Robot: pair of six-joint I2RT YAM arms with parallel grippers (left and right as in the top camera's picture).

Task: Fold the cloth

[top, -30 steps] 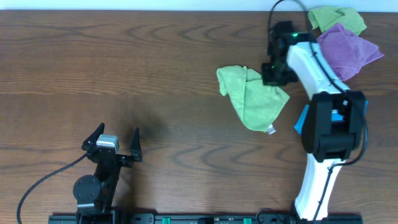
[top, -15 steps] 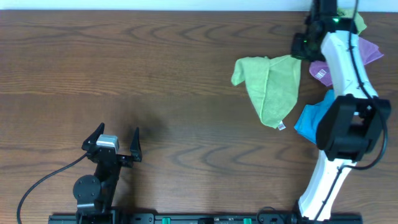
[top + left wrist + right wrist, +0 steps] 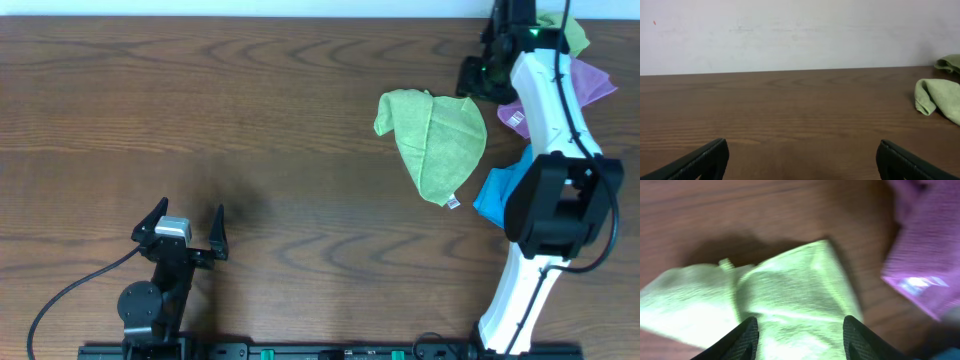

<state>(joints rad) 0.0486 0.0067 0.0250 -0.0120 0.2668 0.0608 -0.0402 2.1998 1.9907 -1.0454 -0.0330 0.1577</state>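
The cloth [image 3: 435, 140] is lime green and lies crumpled and partly doubled over on the wooden table at the right, with its small white tag [image 3: 452, 203] at the near tip. My right gripper [image 3: 475, 78] hovers at the cloth's far right corner. In the right wrist view the cloth [image 3: 790, 300] fills the space under my right gripper [image 3: 801, 337], whose jaws stand apart and grip nothing. My left gripper [image 3: 190, 228] rests wide open near the front left, far from the cloth. Its wrist view shows the left gripper [image 3: 800, 160] empty and the cloth [image 3: 940, 97] at the far right.
A purple cloth [image 3: 590, 80] and a second green cloth [image 3: 560, 30] lie at the back right corner, beside my right arm. A blue cloth [image 3: 497, 190] lies partly under that arm. Bare wood covers the table's left and middle.
My right gripper dragged the cloth to the right and toward the back, then opened and let it go. The left arm has not moved.
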